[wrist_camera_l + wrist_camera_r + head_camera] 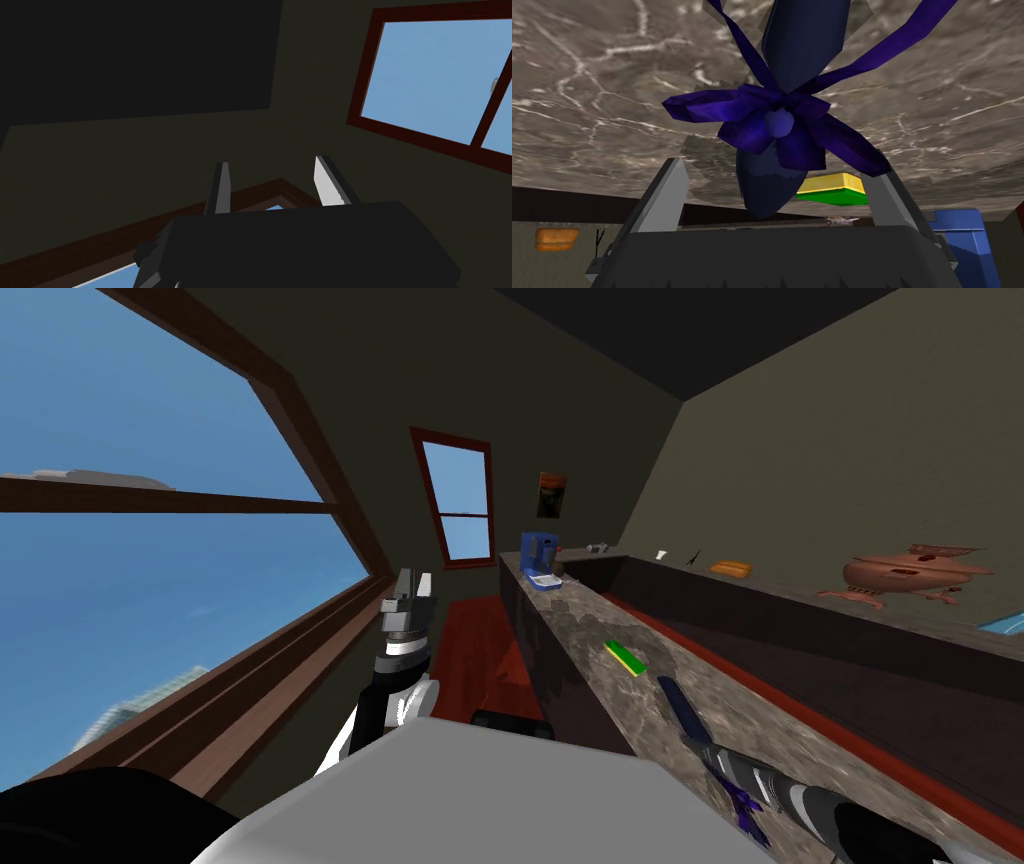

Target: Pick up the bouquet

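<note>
The bouquet [685,713] lies flat on the marbled counter [590,623], a long dark blue wrap tied with a purple bow [742,800]. My right arm reaches in from the lower right, and my right gripper [727,760] hangs over the bow end. In the right wrist view the bouquet [804,35] and its bow [747,107] sit between the two fingers of the right gripper [779,165], which stands open, its fingers [664,197] apart from the wrap on both sides. My left gripper [412,584] is raised beside the window, open [272,162] and empty.
A green and yellow sponge [626,657] lies on the counter just past the bouquet. A blue coffee machine [540,556] stands at the counter's far end. On the back ledge are an orange block [732,568] and a copper-coloured vessel [905,573]. Large window on the left.
</note>
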